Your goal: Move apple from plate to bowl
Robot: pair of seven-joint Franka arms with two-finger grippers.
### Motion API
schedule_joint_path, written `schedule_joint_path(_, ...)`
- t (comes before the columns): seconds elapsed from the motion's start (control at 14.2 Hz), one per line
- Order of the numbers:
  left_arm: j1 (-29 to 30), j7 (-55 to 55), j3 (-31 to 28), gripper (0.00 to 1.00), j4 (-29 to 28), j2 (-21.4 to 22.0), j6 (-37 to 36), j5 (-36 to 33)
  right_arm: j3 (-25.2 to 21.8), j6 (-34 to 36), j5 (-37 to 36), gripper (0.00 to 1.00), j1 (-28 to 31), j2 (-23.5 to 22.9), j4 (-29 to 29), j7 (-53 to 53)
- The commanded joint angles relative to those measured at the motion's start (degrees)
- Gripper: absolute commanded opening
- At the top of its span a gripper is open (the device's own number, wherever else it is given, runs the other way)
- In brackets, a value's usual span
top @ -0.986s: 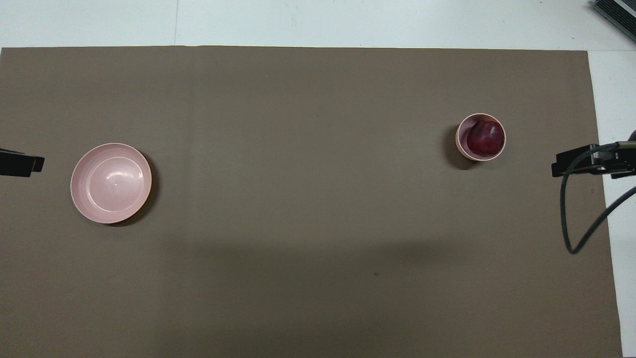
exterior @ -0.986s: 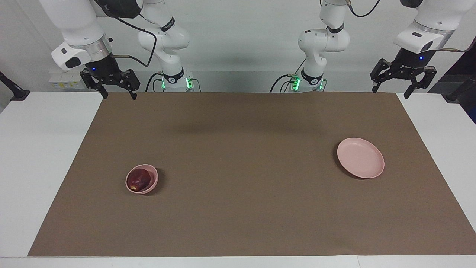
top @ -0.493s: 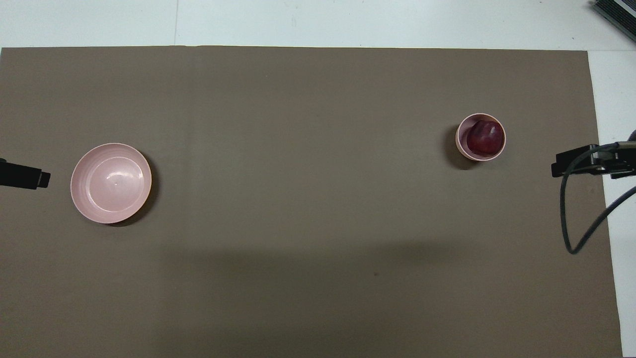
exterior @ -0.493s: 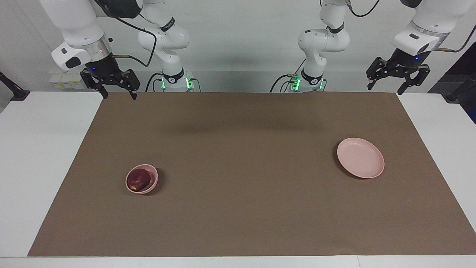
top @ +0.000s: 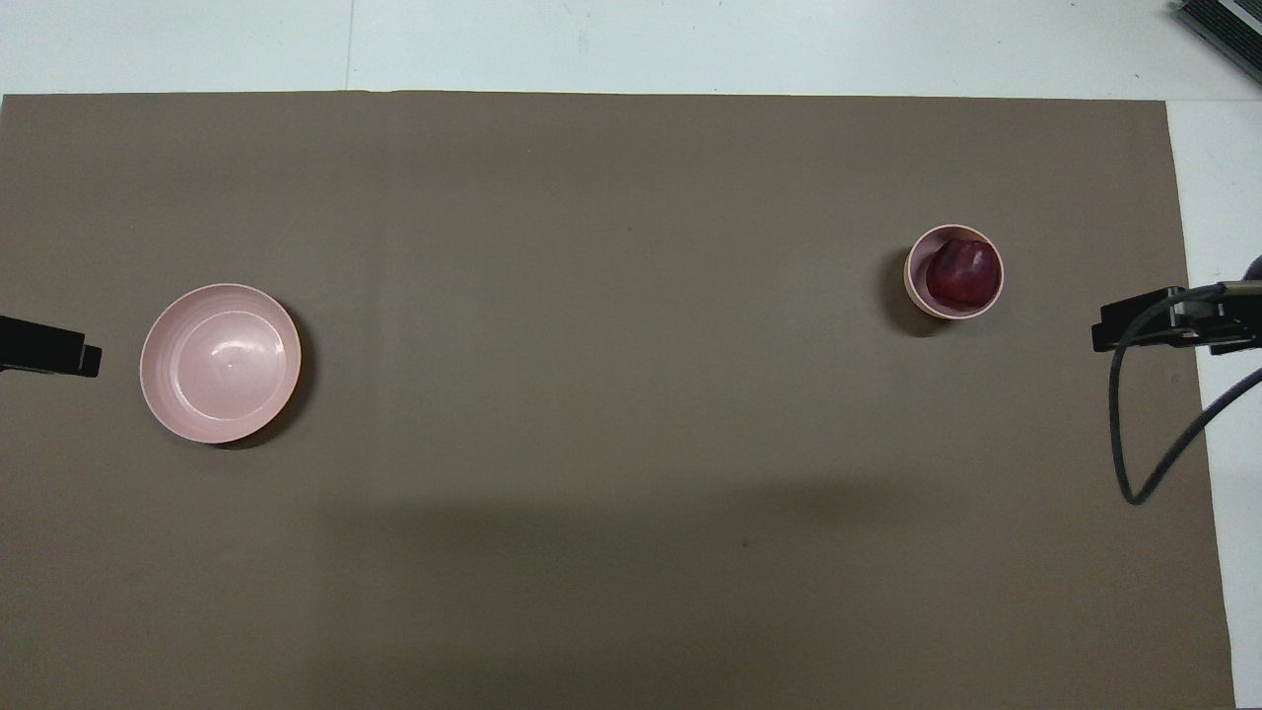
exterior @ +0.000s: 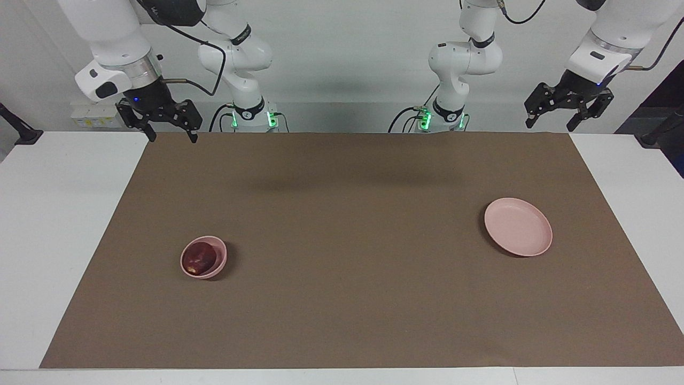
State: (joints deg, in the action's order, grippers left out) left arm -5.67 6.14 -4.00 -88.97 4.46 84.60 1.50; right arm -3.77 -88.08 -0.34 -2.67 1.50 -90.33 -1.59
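A brown mat [exterior: 342,251] covers the white table. The apple [exterior: 200,257] sits in the bowl [exterior: 220,266], lower left; the plate [exterior: 518,226] lies bare, right. Both grippers, left [exterior: 567,110] and right [exterior: 160,122], hang open, empty. Apple looks firm, smooth; grip across its widest part.

A matt brown paper mat [exterior: 352,240] carries a smooth, faintly glossy plastic plate [top: 187,394].

In the overhead view, the left gripper [top: 49,346] was cut off by the frame's edge, only a black tip being seen. The right gripper [top: 1134,325] was likewise clipped. The dark red apple's [exterior: 200,257] underside was hidden by the small pink bowl's [exterior: 220,263] wall.
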Motion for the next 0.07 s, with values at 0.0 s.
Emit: schedule_joint_path(0.0,0.0,-0.8,0.0,1.0,0.9,0.2,-1.5,-0.4,0.0,0.5,0.8,1.0,0.2,0.7,-0.7,1.4)
